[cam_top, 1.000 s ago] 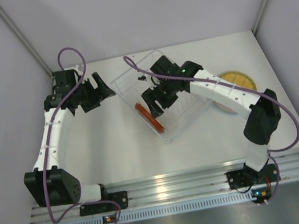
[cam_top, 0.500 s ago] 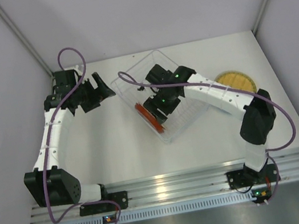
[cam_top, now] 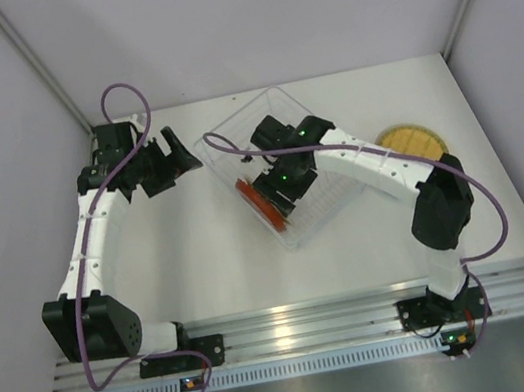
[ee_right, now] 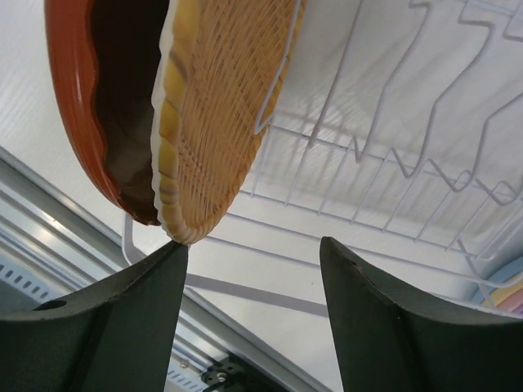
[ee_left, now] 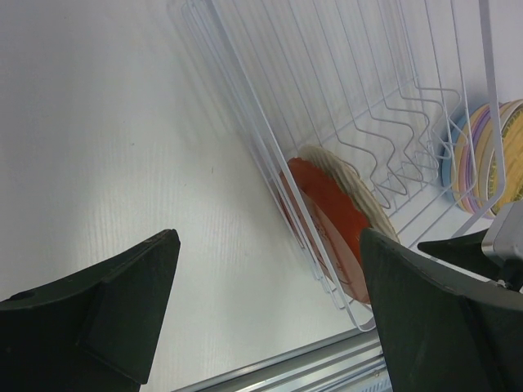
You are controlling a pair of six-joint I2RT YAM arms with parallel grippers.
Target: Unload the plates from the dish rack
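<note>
right gripper (ee_right: 252, 253) sits inside the white wire dish rack (cam_top: 321, 214), jaws spread wide, gripping nothing; orange-red plate (ee_right: 78, 90) and woven-look yellow plate (ee_right: 221, 98) stand on edge just by one fingertip; left gripper (ee_left: 268, 241) gapes empty beside the rack

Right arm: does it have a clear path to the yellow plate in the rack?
Probably yes. The open right hand is right at the rim of the yellow plate, with nothing between them. The red plate leaning against it may crowd one finger.
</note>
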